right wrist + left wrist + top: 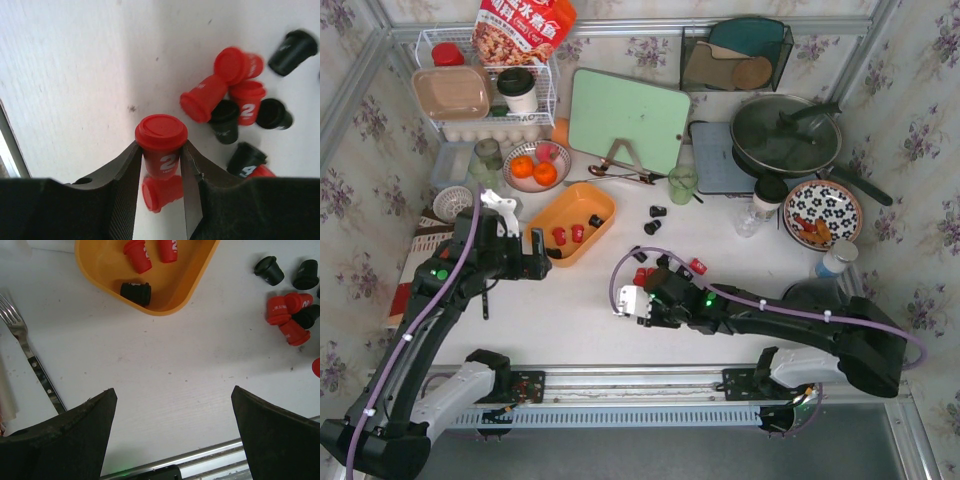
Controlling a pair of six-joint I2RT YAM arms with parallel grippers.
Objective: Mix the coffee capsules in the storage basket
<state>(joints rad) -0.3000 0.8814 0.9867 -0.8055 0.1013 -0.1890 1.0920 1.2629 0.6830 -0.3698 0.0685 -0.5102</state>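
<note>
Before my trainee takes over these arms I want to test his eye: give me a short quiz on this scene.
1. True or false: the left arm's fingers are shut on a black capsule.
2. What sits between the right arm's fingers? A) a glossy red cup-shaped capsule marked 2; B) a steel fork; C) nothing.
3. Fill in: the shallow orange plastic basket holds red capsules and ___ ones.
Key: 1 false; 2 A; 3 black.

The capsules (247,102) are glossy red or black, with white print; one red capsule (161,132) shows a white 2. The basket (577,205) is orange-yellow, the tabletop (570,310) white, the cutting board (628,118) pale green. The plate (832,203) has black-and-white flowers, the wallpaper (920,130) purple flowers.
</note>
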